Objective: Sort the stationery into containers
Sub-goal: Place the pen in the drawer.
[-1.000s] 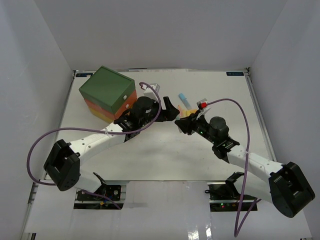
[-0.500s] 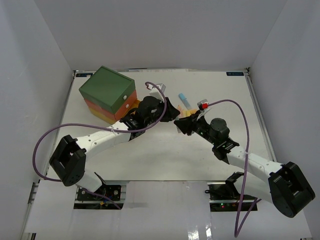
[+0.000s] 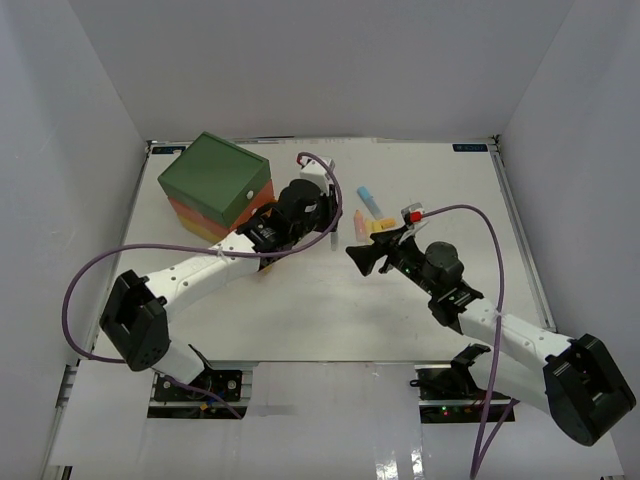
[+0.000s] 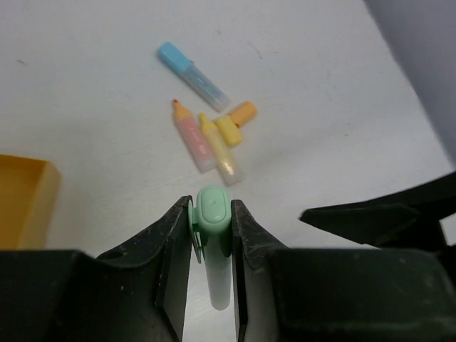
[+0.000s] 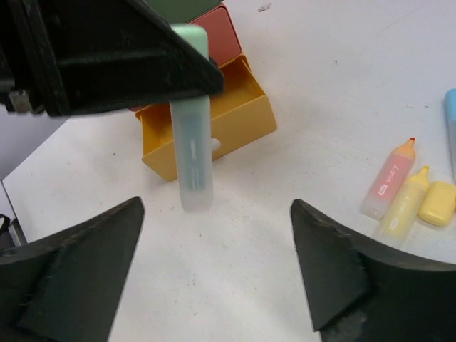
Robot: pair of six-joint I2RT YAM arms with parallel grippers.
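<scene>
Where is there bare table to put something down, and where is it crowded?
Bare table lies in the near middle between the two arms, and on the right between the loose markers and the table's right edge. Crowded: the centre, where the left gripper with its mint marker, the open right gripper, the yellow drawer and the chest sit close.

The white table [image 3: 300, 320] is carrying a small chest of drawers [image 3: 215, 185] in the upper left of the overhead view. Right of it, a blue marker [image 4: 192, 66], a pink marker [image 4: 192, 135] and a yellow marker [image 4: 219, 149] are lying close together.
</scene>
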